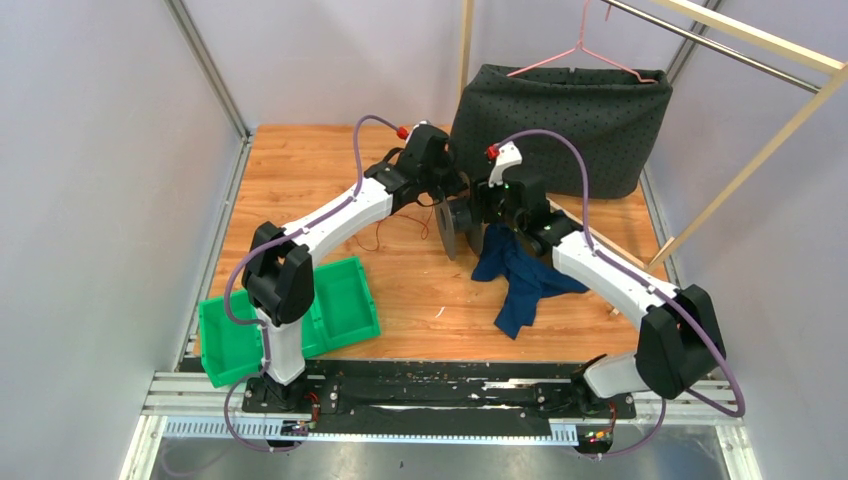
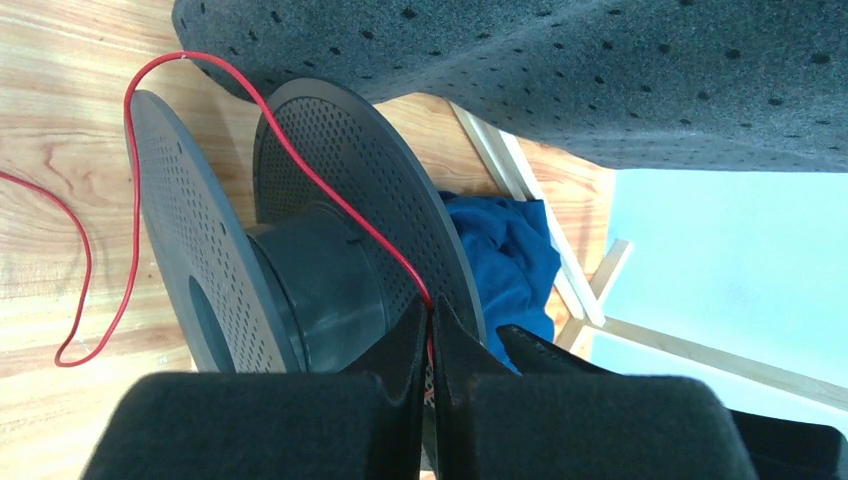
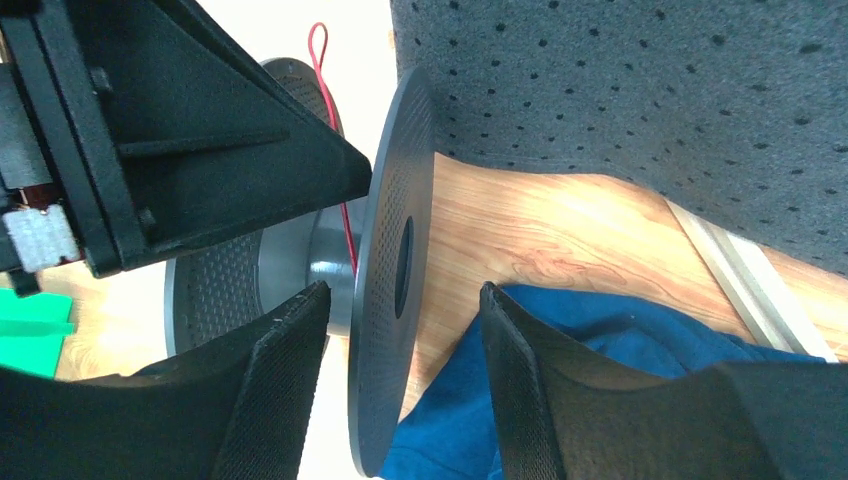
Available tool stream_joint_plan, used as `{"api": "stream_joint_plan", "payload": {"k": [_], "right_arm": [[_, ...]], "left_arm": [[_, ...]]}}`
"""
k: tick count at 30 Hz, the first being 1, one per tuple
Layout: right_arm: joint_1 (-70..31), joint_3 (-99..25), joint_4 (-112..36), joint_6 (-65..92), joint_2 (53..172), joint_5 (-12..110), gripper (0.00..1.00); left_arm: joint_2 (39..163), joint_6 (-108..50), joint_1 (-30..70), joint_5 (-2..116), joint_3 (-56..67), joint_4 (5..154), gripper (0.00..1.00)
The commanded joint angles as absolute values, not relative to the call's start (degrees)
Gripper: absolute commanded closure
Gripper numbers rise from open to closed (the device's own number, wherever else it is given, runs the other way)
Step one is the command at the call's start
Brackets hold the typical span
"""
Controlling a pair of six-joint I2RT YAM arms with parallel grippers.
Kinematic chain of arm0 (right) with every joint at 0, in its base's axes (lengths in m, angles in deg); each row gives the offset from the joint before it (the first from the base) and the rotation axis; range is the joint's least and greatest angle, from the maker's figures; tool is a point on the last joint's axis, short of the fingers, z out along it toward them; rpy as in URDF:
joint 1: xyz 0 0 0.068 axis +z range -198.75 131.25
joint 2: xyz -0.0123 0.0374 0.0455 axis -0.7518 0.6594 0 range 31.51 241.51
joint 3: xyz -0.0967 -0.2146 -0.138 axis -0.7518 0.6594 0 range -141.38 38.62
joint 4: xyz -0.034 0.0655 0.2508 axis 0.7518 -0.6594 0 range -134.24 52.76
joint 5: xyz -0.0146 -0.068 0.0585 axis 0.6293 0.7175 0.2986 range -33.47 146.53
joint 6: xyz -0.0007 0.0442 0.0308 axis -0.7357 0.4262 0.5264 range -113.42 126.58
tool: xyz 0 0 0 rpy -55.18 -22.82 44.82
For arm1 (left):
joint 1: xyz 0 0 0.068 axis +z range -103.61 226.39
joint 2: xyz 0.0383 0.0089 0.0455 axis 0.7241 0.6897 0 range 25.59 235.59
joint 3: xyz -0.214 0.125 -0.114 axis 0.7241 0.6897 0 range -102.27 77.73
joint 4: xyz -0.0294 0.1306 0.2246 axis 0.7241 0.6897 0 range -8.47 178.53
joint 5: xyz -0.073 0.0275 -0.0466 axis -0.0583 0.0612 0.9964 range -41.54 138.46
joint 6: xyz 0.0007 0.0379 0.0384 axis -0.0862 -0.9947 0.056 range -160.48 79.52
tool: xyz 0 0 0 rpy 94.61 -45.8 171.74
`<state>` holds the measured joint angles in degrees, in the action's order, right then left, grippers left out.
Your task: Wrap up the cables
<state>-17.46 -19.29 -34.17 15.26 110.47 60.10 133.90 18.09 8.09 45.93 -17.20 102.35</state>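
Observation:
A thin red cable (image 2: 412,275) runs over the flanges of a dark grey spool (image 2: 330,280) and loops loose on the wood to the left (image 1: 378,238). I see no dark cable. My left gripper (image 2: 430,305) is shut on the red cable right beside the spool's rim; in the top view it (image 1: 447,188) is just behind the spool (image 1: 452,228). My right gripper (image 3: 402,290) is open, its fingers (image 3: 285,380) standing either side of one spool flange (image 3: 395,250) without visibly touching it. The red cable (image 3: 347,235) crosses the hub.
A crumpled blue cloth (image 1: 520,275) lies under the right gripper. A grey dotted fabric bin (image 1: 560,115) stands right behind the spool, with a pink hanger (image 1: 585,50) above. Green bins (image 1: 340,300) sit front left. A wooden frame (image 1: 760,150) stands at right.

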Motion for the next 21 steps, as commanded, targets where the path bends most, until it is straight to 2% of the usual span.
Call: {"api": "stream_joint_plan", "payload": {"k": [1,5,17,21], "right_arm": [[-15.6,-18.9,-31.7,14.5,112.1,64.0,0.42],[-14.2,-19.1,-31.7,14.8,113.6,66.2,0.46],[-11.8,-17.6,-29.7,14.5,114.6,72.2,0.69],[-11.5,-17.4,-29.7,14.8,115.1,72.7,0.71]], "left_arm": [[135.3,18.2,8.5,46.9,-18.1,103.3,1.0],[135.4,18.3,8.5,47.3,-18.4,103.2,1.0],[136.1,19.0,9.2,49.4,-18.7,103.7,1.0],[136.3,19.5,9.4,50.0,-18.5,103.5,1.0]]}}
